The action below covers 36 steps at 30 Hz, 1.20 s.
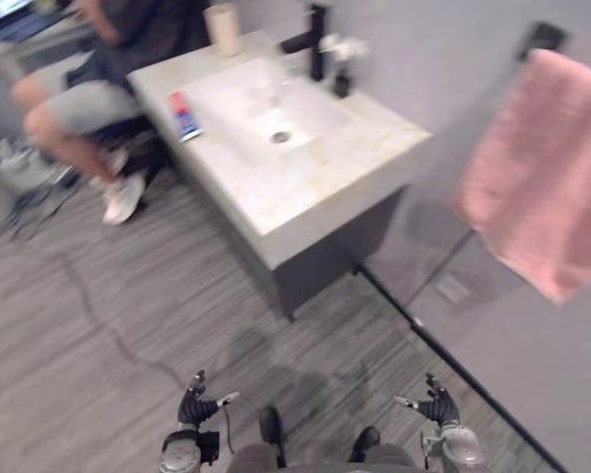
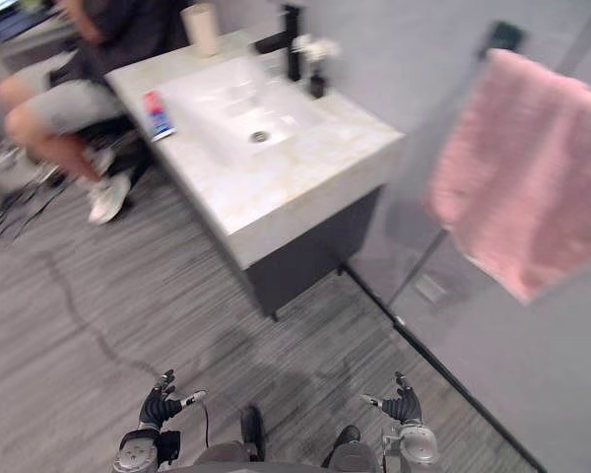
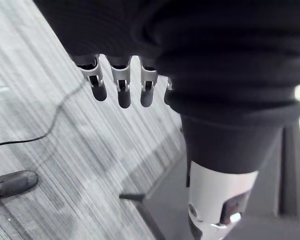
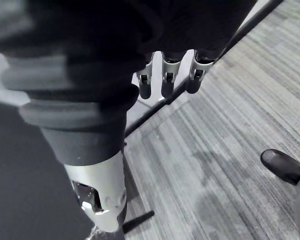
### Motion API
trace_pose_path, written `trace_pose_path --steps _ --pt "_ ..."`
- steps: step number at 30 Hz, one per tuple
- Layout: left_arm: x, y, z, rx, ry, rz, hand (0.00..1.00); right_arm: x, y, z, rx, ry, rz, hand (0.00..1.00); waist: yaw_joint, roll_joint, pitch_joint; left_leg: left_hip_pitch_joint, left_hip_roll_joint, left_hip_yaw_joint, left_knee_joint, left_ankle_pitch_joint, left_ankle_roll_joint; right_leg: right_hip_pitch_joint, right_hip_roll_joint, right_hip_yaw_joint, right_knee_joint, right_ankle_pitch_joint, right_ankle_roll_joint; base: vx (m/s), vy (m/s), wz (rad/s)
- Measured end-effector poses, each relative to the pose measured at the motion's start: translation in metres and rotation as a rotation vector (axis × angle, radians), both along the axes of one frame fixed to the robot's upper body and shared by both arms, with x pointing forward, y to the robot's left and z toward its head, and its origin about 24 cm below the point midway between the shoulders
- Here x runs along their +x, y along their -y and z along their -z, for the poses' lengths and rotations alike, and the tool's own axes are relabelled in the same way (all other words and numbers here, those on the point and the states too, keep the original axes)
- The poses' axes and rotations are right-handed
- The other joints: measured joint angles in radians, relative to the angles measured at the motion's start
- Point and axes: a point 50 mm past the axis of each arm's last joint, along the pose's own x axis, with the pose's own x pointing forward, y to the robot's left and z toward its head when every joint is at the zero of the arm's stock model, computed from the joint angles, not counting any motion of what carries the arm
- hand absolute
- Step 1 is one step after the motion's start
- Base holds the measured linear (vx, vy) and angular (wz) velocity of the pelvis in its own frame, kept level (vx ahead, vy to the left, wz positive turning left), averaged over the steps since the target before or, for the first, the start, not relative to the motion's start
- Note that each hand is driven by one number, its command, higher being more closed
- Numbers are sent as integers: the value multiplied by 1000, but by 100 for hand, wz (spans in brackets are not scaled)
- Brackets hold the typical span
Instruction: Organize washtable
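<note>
The washtable (image 1: 305, 192) stands ahead, a pale stone top on a dark cabinet with a white sink basin (image 1: 261, 108) sunk in it. A red and blue tube (image 1: 184, 114) lies on the top's left edge. At the back stand a beige cup (image 1: 223, 29), a black faucet (image 1: 315, 39) and a small dark vase with white flowers (image 1: 342, 77). My left hand (image 1: 195, 404) and right hand (image 1: 436, 404) hang low, far short of the table. Both are open and hold nothing, with their fingers (image 3: 120, 90) (image 4: 165, 82) relaxed above the floor.
A pink towel (image 1: 542, 177) hangs on a rack by the grey wall at the right. A person (image 1: 79, 103) sits at the table's far left, one white shoe (image 1: 123, 197) on the floor. Grey striped floor lies between me and the cabinet.
</note>
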Motion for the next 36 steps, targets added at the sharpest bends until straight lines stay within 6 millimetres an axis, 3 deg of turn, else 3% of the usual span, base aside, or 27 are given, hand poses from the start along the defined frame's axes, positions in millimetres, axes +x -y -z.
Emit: trace_pose_path --steps 2,3,6,7,9,10,11,12,13,14,15,17,21,23,24,25,26,28,30,32,33,34,36 --pt "-7 -4 2 4 -15 -33 0 1 2 -1 -13 0 -15 0 4 12 5 2 33 83 23 51 -44 23 -1 -25 33 -12 9 42 174 132" --pt "-20 -12 4 15 -46 -80 0 5 -1 -1 -17 1 -42 0 14 3 9 7 31 70 49 91 -43 49 -15 -34 53 -22 21 52 127 79" --pt "-43 -27 7 44 -98 -145 0 26 -23 -10 1 71 -115 0 41 -26 5 -3 -12 20 78 49 -30 64 -47 -2 53 -33 42 44 125 62" --pt "-45 -27 8 42 -106 -151 0 32 -29 -12 1 86 -146 0 56 -28 5 -9 -32 15 83 37 -20 61 -62 13 60 -38 50 57 181 55" --pt "-48 -26 11 33 -119 -164 0 40 -37 -15 6 105 -179 0 59 -28 6 -21 -62 -12 101 1 -8 61 -87 48 87 -64 70 65 160 52" --pt "-48 -24 11 26 -117 -173 0 44 -42 -17 15 120 -192 0 52 -18 15 -48 -83 -60 152 -39 7 31 -79 185 134 -148 47 53 117 94" --pt "-44 -23 10 27 -106 -174 0 44 -41 -17 15 120 -194 0 45 -13 19 -69 -96 -97 202 -74 17 -10 -41 352 179 -222 -4 59 95 106" --pt "-42 -24 10 29 -99 -174 0 41 -41 -16 15 111 -192 0 45 -15 20 -75 -111 -118 218 -86 23 -27 -18 453 208 -259 -32 96 74 115" --pt "-39 -25 7 36 -87 -170 0 36 -41 -13 17 96 -192 0 43 -33 23 -79 -149 -161 233 -105 36 -45 10 584 259 -321 -81 189 45 119" --pt "-37 -27 6 41 -76 -168 0 34 -42 -12 24 92 -193 0 28 -50 26 -76 -182 -206 233 -117 52 -51 8 631 314 -358 -118 217 35 113" --pt "-35 -27 5 41 -71 -166 0 36 -43 -13 26 96 -196 0 25 -55 29 -76 -189 -228 233 -120 58 -66 7 641 352 -360 -122 259 6 89" --pt "-24 -24 3 35 -46 -154 0 41 -48 -15 36 111 -209 0 23 -51 54 -36 -169 -282 228 -136 62 -145 62 647 464 -390 -78 308 -20 53" --pt "-3 -11 1 19 -13 -79 0 36 -56 -14 43 103 -276 0 -4 -25 76 108 -91 -354 199 -193 23 -277 159 558 452 -357 -59 372 -58 46" --pt "11 -5 0 9 7 -28 0 28 -58 -14 54 105 -284 0 -15 -53 76 193 -90 -376 138 -195 -15 -355 160 550 306 -224 -51 515 -125 64" --pt "14 0 0 -4 9 2 0 24 -57 -14 56 101 -284 0 -29 -71 71 230 -102 -399 138 -230 -46 -402 146 587 233 -134 -59 525 -181 59" --pt "13 2 1 -9 6 2 0 22 -56 -13 57 98 -285 0 -38 -72 69 245 -102 -415 142 -247 -60 -412 140 598 237 -100 -71 687 -257 84" --pt "8 5 3 -20 -5 -2 0 16 -55 -11 61 79 -287 0 -64 -67 52 270 -84 -437 160 -273 -94 -406 138 592 284 -41 -106 480 -200 80" --pt "7 8 4 -33 -5 6 0 10 -54 -10 63 73 -280 0 -67 -46 52 210 -57 -415 347 -294 -163 -394 142 568 326 -26 -139 600 -278 51" --pt "1 17 3 -71 8 -27 0 20 -72 -24 97 165 -287 0 -53 14 69 23 65 -352 856 -248 -256 -291 227 579 307 -79 -200 658 -282 -39" --pt "-4 20 3 -80 8 -32 0 25 -86 -28 131 193 -305 0 -39 14 69 -29 118 -302 1019 -253 -249 -195 272 638 272 -109 -240 523 -126 -97" --pt "-2 21 2 -82 20 -30 0 26 -86 -29 141 199 -293 0 -26 9 70 -43 126 -283 1027 -260 -236 -164 279 664 254 -113 -246 519 -91 -131" --pt "6 22 -4 -80 59 -26 0 27 -86 -30 146 206 -272 0 -1 -10 69 -74 131 -239 991 -276 -205 -115 282 729 219 -121 -246 479 -54 -137" --pt "12 22 -10 -76 98 -22 0 27 -83 -32 136 217 -267 0 7 -20 68 -119 127 -225 903 -292 -175 -57 282 801 179 -128 -239 528 27 -131"
